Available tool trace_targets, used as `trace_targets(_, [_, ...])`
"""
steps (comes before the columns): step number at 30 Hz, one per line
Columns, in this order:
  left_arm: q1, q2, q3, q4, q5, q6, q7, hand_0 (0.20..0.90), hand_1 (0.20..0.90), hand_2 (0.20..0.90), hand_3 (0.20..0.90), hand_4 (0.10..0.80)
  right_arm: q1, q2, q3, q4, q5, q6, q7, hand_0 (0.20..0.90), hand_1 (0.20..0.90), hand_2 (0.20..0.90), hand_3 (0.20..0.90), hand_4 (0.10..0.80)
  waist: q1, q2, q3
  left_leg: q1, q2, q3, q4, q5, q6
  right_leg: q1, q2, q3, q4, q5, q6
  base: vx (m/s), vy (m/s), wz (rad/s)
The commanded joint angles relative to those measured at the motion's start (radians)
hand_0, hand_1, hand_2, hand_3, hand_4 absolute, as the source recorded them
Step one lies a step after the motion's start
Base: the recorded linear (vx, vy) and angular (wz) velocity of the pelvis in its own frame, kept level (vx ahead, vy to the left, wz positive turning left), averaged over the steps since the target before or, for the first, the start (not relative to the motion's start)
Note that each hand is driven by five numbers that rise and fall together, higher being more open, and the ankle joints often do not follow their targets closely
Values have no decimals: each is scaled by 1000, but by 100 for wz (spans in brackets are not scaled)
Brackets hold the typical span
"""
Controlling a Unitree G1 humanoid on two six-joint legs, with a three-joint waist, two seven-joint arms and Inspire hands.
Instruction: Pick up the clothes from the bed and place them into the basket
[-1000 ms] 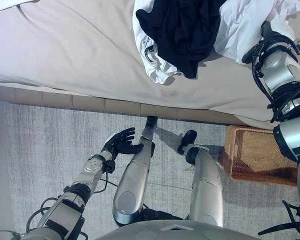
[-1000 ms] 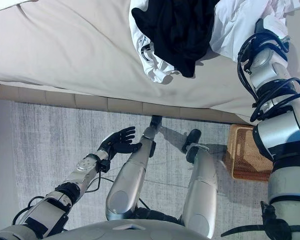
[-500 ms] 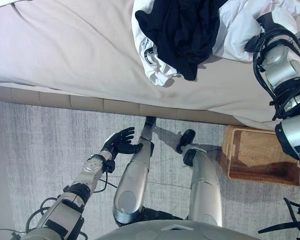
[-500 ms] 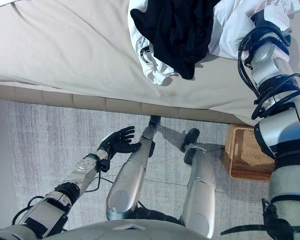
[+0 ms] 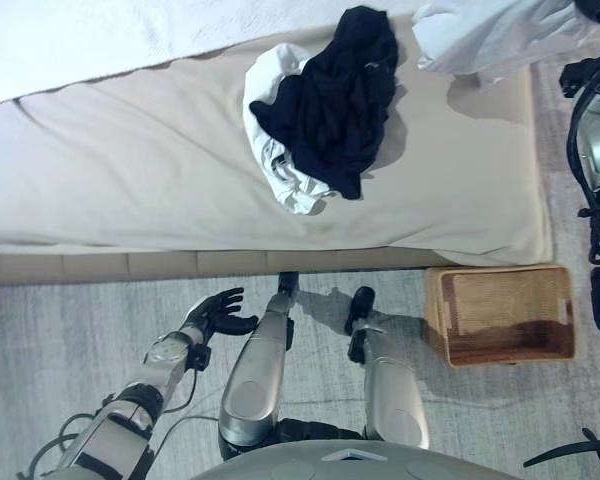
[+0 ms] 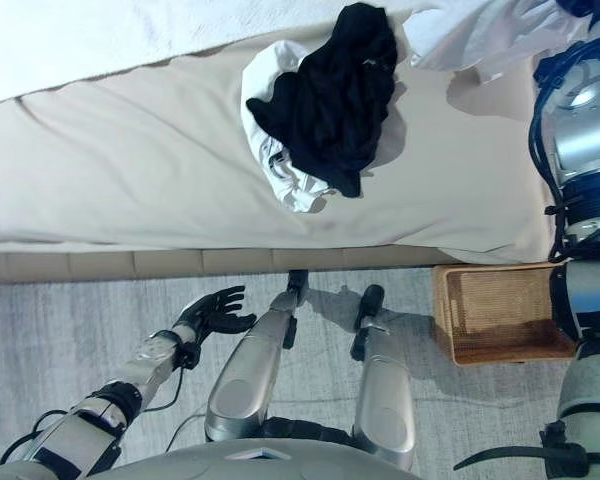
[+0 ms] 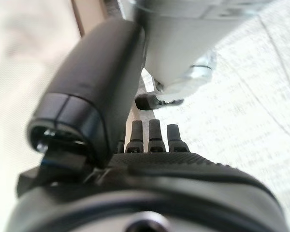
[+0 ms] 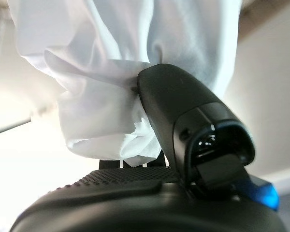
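At the lower left of the left eye view, the left hand (image 5: 218,310) hangs over the grey floor (image 5: 60,350), fingers spread and relaxed, with nothing in it. Its own wrist view shows the same: straight fingers (image 7: 154,133) pointing out over the pale floor, thumb standing clear, no cloth between them.

Above, the bed (image 5: 130,170) fills the upper half of the frame, covered in a beige sheet, with a lighter white cover (image 5: 80,40) along the upper left edge. A little right of centre in the upper part lies a heap of clothes: a black garment (image 5: 335,100) crumpled on top of a white garment (image 5: 280,170), whose edge shows to the left and below the black cloth. Both rest on the sheet, near the bed's front edge but not over it.

Further right, at the top of the frame, a second white garment (image 5: 490,35) is lifted off the sheet and casts a shadow on the bed below it. The right hand (image 8: 183,111) has hold of it: in the right wrist view the thumb is pressed into the bunched white cloth (image 8: 111,72), which hangs from the grip past the hand.

At the right, below the bed's corner, a woven basket (image 5: 500,345) stands on the floor, just beside the bed.
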Motion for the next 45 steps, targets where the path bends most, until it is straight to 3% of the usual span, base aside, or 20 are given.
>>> trace_targets(1, [105,-14,1,68,59,11,-1,900,900,900,900,800,50,-170,-54,-149,-7,-89,-91,300,300,300,200,100,-47,-43,-267,100,-27,43,-31,-128,34,88,27,58,-89,36,6,140,94,-22])
trace_targets(11, [119,-37,53,161,145,89,-22,900,900,900,900,800,257,-277,-235,-234,80,-130,-78,300,300,300,200,100,-147,-63,-450,275,-15,123,-128,-145,45,180,51,134,-131,67,23,88,35,-22])
trace_targets(14, [121,-34,57,179,151,90,-28,900,900,900,900,800,349,-269,-296,-250,102,-134,-28,300,300,300,200,100,-170,-59,-460,289,-15,144,-130,-153,50,176,53,149,-120,69,24,-1,6,-35])
trace_targets(18, [119,-30,70,179,171,111,-39,900,900,900,900,800,505,-190,-360,-282,86,-101,112,300,300,300,200,100,-203,-47,-447,300,-18,178,-118,-169,60,162,49,173,-102,73,28,-27,1,-34])
trace_targets(21, [120,-23,76,166,175,111,-43,900,900,900,900,800,624,-110,-360,-273,35,-69,233,300,300,300,200,100,-222,-36,-416,296,-19,204,-104,-176,72,142,42,187,-88,78,33,-53,-24,-39])
trace_targets(27, [79,-15,58,128,161,101,-29,900,900,900,900,800,656,-14,-290,-182,-39,-50,266,300,300,300,200,100,-235,-16,-335,260,-23,226,-79,-180,82,89,32,196,-66,77,37,-131,-64,-28])
trace_targets(32, [-26,-13,11,71,116,81,-7,900,900,900,900,800,532,17,-202,-56,-48,-63,196,300,300,300,200,100,-243,29,-208,137,-40,238,24,-187,84,1,11,202,-17,68,25,-261,-42,-9])
trace_targets(38, [-107,-42,-39,-9,9,36,15,900,900,900,900,800,328,-14,-54,47,-68,-41,191,300,300,300,200,100,-256,138,-65,-41,-59,244,209,-205,62,-156,-21,183,104,27,-11,-162,32,-5])
trace_targets(42, [-126,-47,-48,-30,-26,21,13,900,900,900,900,800,232,-18,39,93,-112,28,217,300,300,300,200,100,-261,176,-21,-97,-60,249,249,-206,53,-227,-19,177,151,5,-30,-61,-4,-6])
trace_targets(45, [-149,-46,-60,-53,-38,8,16,900,900,900,900,800,140,-29,141,188,-240,151,208,300,300,300,200,100,-257,202,23,-148,-60,253,271,-200,47,-288,-10,166,193,-14,-46,-78,-80,-4])
